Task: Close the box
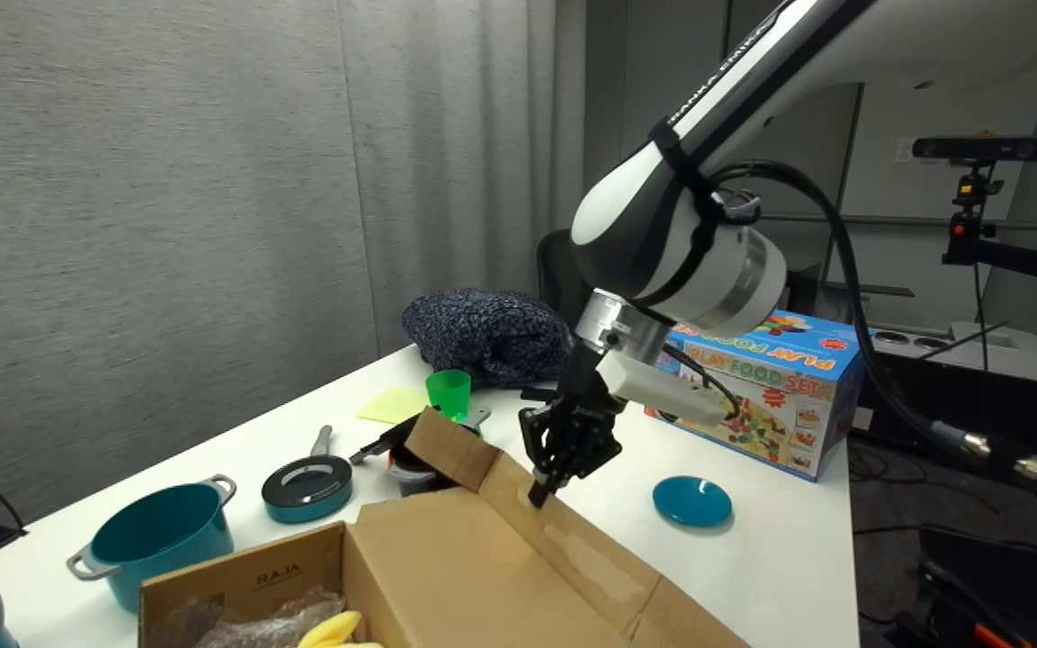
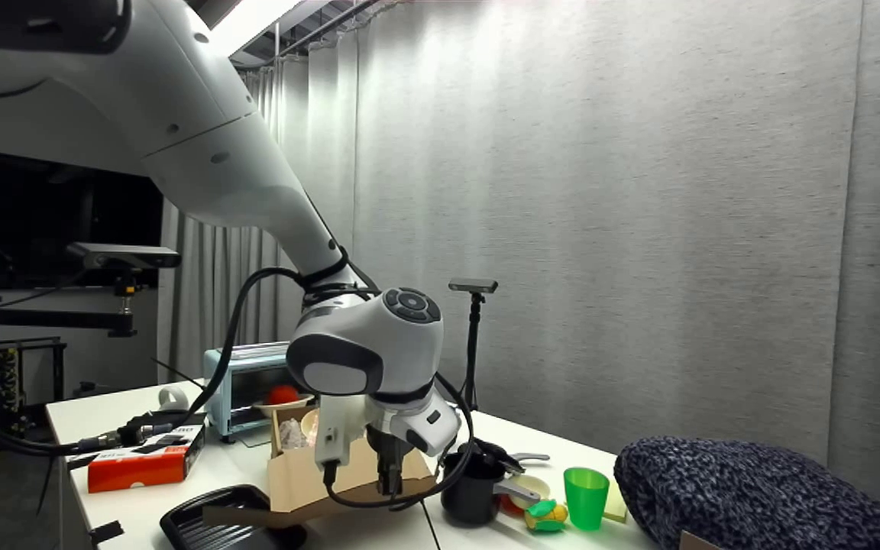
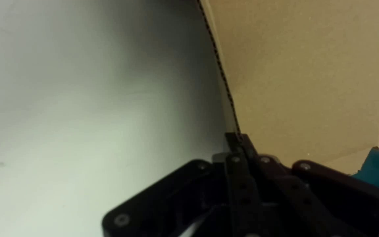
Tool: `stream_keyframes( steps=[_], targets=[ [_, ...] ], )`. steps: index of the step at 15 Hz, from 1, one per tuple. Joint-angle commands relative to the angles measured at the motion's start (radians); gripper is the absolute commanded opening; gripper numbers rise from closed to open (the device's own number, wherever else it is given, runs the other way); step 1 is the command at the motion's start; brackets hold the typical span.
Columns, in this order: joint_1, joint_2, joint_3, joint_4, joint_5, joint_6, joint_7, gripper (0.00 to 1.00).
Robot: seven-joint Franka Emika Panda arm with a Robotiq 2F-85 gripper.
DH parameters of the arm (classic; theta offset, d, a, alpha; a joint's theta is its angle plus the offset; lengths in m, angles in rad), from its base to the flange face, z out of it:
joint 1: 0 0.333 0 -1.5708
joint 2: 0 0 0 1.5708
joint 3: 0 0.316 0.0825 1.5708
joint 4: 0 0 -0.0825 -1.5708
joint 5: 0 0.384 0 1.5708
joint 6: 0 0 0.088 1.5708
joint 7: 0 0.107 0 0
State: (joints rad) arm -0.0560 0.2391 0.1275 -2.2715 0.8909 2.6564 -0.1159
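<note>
The box (image 1: 248, 567) is a brown cardboard carton, its top open, with clear plastic wrap and something yellow inside. One broad flap (image 1: 473, 562) hangs folded outward over the white table in an exterior view. My gripper (image 1: 538, 486) reaches down to that flap's outer edge. In the wrist view the two fingertips of the gripper (image 3: 239, 140) are pressed together with the corrugated edge of the flap (image 3: 308, 72) pinched between them. The flap also shows, partly behind the arm, in an exterior view, with the gripper (image 2: 389, 485) pointing down at it. Much of the box is cut off or hidden.
A teal pot (image 1: 158, 531) and a small pan (image 1: 307, 486) stand beside the box. A blue plate (image 1: 691, 500) and a printed toy box (image 1: 752, 387) are on its far side. A black tray (image 2: 218, 519), black pot (image 2: 470, 489) and green cup (image 2: 586, 496) are near the flap.
</note>
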Motion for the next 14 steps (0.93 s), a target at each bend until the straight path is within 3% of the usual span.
stream_keyframes(
  steps=[1,4,10,14],
  targets=[
    [0.000,-0.062,-0.052,0.004,-0.061,-0.059,0.004,0.01],
    [0.014,-0.093,-0.076,0.022,-0.156,-0.084,0.044,0.01],
    [0.069,-0.085,-0.115,0.085,-0.630,-0.145,0.369,0.01],
    [0.092,-0.097,-0.080,0.119,-0.650,-0.118,0.376,0.01]
  ],
)
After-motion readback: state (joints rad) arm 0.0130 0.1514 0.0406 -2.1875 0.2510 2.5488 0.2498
